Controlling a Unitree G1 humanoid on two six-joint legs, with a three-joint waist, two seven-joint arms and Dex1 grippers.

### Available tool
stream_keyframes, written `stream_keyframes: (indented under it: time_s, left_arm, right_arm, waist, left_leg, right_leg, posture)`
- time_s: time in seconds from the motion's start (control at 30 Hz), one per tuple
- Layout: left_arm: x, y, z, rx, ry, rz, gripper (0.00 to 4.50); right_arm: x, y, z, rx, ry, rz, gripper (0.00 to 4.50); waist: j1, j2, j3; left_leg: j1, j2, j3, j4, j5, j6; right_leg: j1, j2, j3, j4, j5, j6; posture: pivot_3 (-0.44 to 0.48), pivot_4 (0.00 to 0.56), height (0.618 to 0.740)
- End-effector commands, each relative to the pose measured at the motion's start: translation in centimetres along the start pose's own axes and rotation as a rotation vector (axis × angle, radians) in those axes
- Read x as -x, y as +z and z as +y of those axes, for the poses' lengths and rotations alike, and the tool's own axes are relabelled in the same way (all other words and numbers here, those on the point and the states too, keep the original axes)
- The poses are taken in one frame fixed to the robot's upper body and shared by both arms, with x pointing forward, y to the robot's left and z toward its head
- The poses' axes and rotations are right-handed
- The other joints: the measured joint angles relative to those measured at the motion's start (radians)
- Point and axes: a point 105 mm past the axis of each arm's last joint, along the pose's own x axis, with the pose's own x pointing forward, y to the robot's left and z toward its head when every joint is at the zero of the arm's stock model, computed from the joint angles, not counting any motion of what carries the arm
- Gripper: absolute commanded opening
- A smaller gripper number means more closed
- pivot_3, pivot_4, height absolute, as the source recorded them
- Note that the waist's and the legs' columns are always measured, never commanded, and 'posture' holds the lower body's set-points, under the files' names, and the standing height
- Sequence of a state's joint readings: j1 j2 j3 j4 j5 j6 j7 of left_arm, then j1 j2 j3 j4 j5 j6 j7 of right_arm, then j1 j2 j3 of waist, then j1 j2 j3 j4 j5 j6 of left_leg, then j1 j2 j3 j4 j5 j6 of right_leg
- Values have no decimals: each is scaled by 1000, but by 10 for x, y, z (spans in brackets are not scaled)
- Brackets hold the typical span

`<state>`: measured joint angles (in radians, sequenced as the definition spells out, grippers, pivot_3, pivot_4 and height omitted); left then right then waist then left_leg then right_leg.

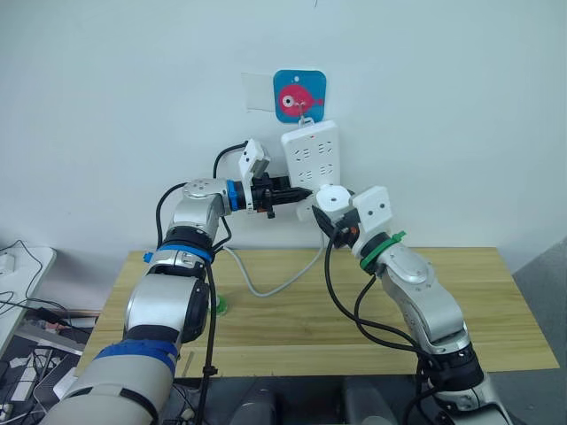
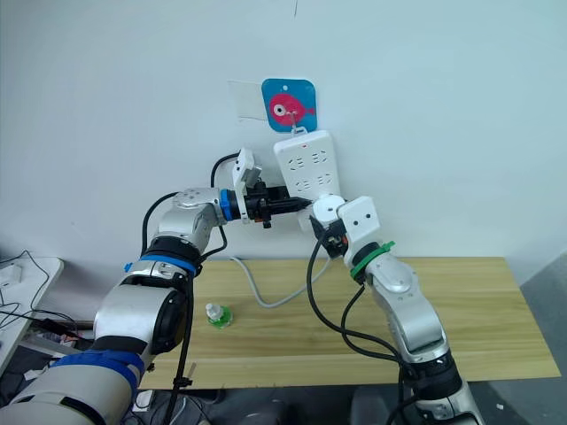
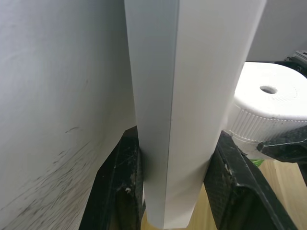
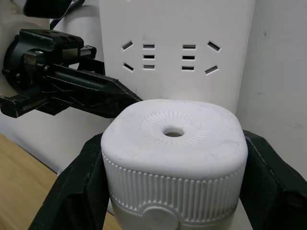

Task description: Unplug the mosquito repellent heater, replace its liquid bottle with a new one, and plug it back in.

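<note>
Against the pale wall (image 1: 106, 97), seen from the head cameras, a white power strip (image 1: 312, 156) hung tilted under a blue square hook plate with a pink fish (image 1: 299, 95). Its grey cable (image 1: 283, 279) drooped down onto the wooden table (image 1: 292, 328). The left gripper (image 1: 301, 193) reached in from the side at the strip's lower end, its black fingers closed narrow on the strip's edge. The right gripper (image 1: 330, 212) came up from below and held the mosquito repellent heater (image 1: 332, 198), which sat just beside the lower corner of the strip, very close to the left gripper's tips. Whether the heater's prongs sat in a socket could not be told. On the table, near its left edge and well apart from both grippers, stood a small bottle with green liquid (image 2: 215, 314).

From the left wrist camera, the strip's narrow side ran up between the two black fingers (image 3: 117, 191), which pressed it on either flank. Wall surface lay to one side; on the other, the heater's ribbed white body showed with a dark finger of the right gripper across it.

From the right wrist camera, the heater sat clamped between that gripper's two fingers (image 4: 76, 187), its vent hole (image 4: 172, 131) facing the lens. Behind it stood the strip's face with its rows of sockets (image 4: 168, 57), and the left gripper crossed in front of the strip, touching it.
</note>
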<state>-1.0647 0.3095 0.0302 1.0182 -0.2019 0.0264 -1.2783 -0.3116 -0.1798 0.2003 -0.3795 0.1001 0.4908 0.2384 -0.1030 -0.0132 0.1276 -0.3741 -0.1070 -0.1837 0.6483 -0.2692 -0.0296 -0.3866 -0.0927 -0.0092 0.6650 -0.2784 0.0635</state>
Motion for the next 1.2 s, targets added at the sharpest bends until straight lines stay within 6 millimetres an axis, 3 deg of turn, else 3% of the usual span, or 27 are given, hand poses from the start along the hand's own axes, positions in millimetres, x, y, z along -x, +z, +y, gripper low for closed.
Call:
stream_keyframes:
  time_s: [0.03,0.3,0.43,0.63,0.73,0.87,1.03,1.2]
  left_arm:
    - [8,16,12,-59,83,-19,1302]
    - [10,13,15,-84,114,-12,1302]
    - [20,9,17,-74,130,-19,2570]
    - [52,-9,15,-65,193,-5,4479]
    - [65,-13,-2,-84,183,-7,4479]
    - [64,-12,-44,-128,131,-40,4479]
    - [34,-8,-90,-113,106,-145,4479]
    - [4,-20,-105,-96,154,-192,4479]
  right_arm:
    - [13,21,2,12,6,-64,3088]
    - [16,27,-3,3,-6,-73,3088]
    - [25,27,-10,-64,-10,-103,3088]
    - [33,14,-35,-388,-82,-140,3088]
    - [34,1,-42,-639,-110,-146,3088]
    - [36,-21,-47,-971,-124,-143,3088]
    - [38,-31,-47,-1251,-102,-170,3088]
    - [37,-26,-45,-1372,-74,-198,3088]
  waist:
    - [-5,0,0]
    - [-10,0,0]
    - [-11,0,1]
    - [-16,0,1]
    - [-21,1,2]
    - [-10,4,3]
    - [21,10,7]
    - [27,12,8]
  left_leg:
    - [-2,0,0,1,0,0]
    - [-4,-1,0,13,-2,4]
    - [-3,1,0,14,-2,3]
    - [-3,1,0,13,-2,3]
    - [-3,3,0,12,-2,3]
    - [-5,8,3,12,-2,3]
    - [-5,9,7,12,-2,3]
    - [-1,12,17,12,-2,3]
  right_leg:
    - [-2,0,0,0,0,0]
    - [-3,0,0,13,0,0]
    - [-3,1,0,15,0,0]
    - [-4,1,2,15,1,-1]
    - [-5,1,5,15,1,-1]
    - [-7,2,7,14,2,-4]
    - [-8,3,10,14,4,-8]
    - [-7,6,17,15,4,-8]
  posture:
    - [-189,130,740]
    - [-188,131,740]
    - [-178,136,740]
    - [-168,140,740]
    - [-159,140,740]
    - [-132,138,740]
    - [-107,132,740]
    - [-107,132,740]
